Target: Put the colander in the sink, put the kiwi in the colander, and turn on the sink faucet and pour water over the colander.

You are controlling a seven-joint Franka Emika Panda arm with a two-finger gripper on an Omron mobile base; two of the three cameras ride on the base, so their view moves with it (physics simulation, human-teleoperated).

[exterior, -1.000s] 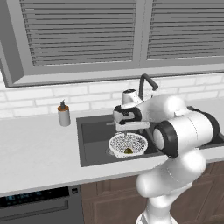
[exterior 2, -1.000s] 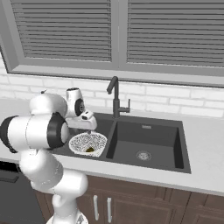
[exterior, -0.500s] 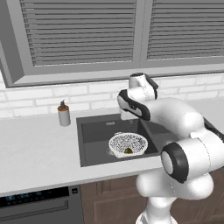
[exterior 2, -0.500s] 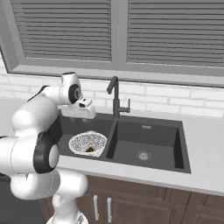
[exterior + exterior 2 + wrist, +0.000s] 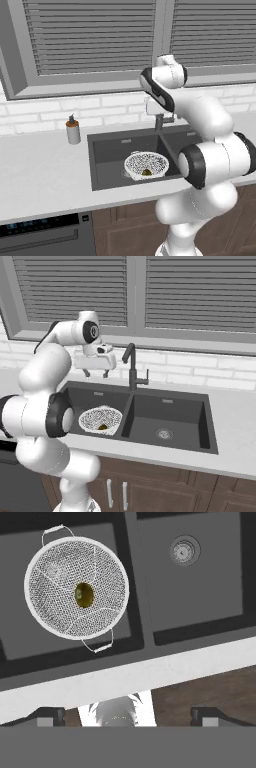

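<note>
The white perforated colander [image 5: 100,418] sits in the left basin of the dark double sink [image 5: 170,398], with the olive-brown kiwi [image 5: 103,427] lying inside it. From above, the colander [image 5: 76,587] and kiwi [image 5: 84,595] lie upper left, well below the hand. My gripper [image 5: 95,374] hangs open and empty high over the left basin, just left of the sink faucet [image 5: 132,367] at about spout height. Its fingertips [image 5: 50,714] stand wide apart. In the left base view my arm covers most of the faucet [image 5: 161,120], while the colander [image 5: 146,165] is in plain sight. No water runs.
A small soap dispenser [image 5: 73,131] stands on the counter left of the sink. The right basin holds just its round drain [image 5: 184,550]. A tiled wall and a window with blinds rise right behind the faucet. A light counter strip [image 5: 175,667] runs along the sink's front.
The hand has risen from just above the colander to faucet height, and the arm has straightened upward. Colander and kiwi have stayed in place. The jaws have stayed open.
</note>
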